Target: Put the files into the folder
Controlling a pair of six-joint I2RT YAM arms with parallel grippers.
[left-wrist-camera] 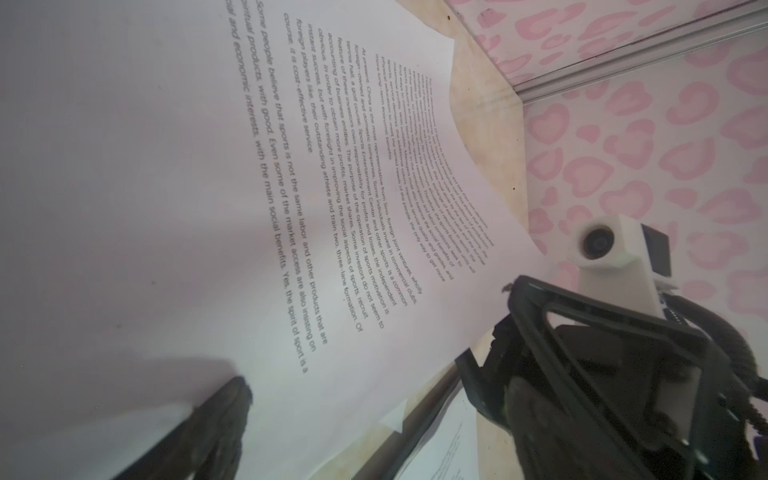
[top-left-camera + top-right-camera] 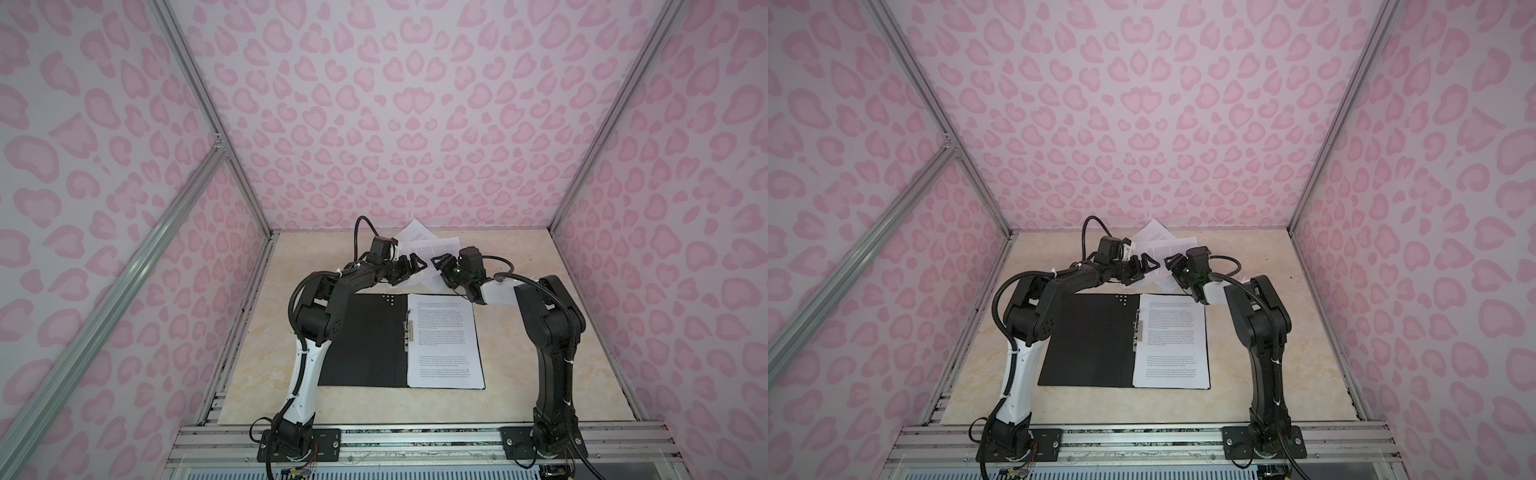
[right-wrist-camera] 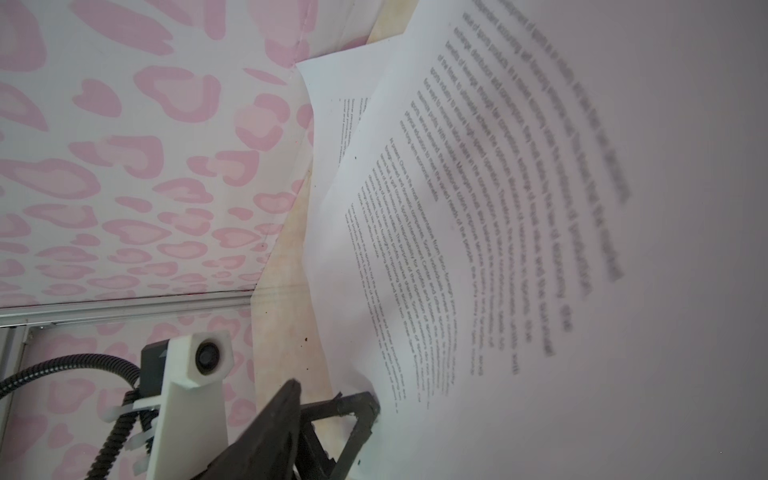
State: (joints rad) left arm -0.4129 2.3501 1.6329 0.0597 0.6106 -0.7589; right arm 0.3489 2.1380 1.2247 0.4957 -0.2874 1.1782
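Note:
The black folder (image 2: 361,340) (image 2: 1092,340) lies open and flat at mid-table, with a metal clip (image 2: 409,330) at its spine. One printed sheet (image 2: 444,340) rests on its right half. More files (image 2: 432,247) (image 2: 1167,245) lie loose and overlapping behind it, near the back wall. Both grippers hover over this pile, tips almost meeting. My left gripper (image 2: 417,266) is open, one finger (image 1: 226,419) against the top sheet (image 1: 208,208). My right gripper (image 2: 437,264) is open. Its near finger (image 3: 274,424) stands off the bowed sheet (image 3: 540,291), which hides the other finger.
Pink patterned walls with aluminium posts (image 2: 249,187) close in the beige table (image 2: 291,332) on three sides. The back wall stands just behind the loose sheets. Metal rails (image 2: 415,440) carry both arm bases along the front edge.

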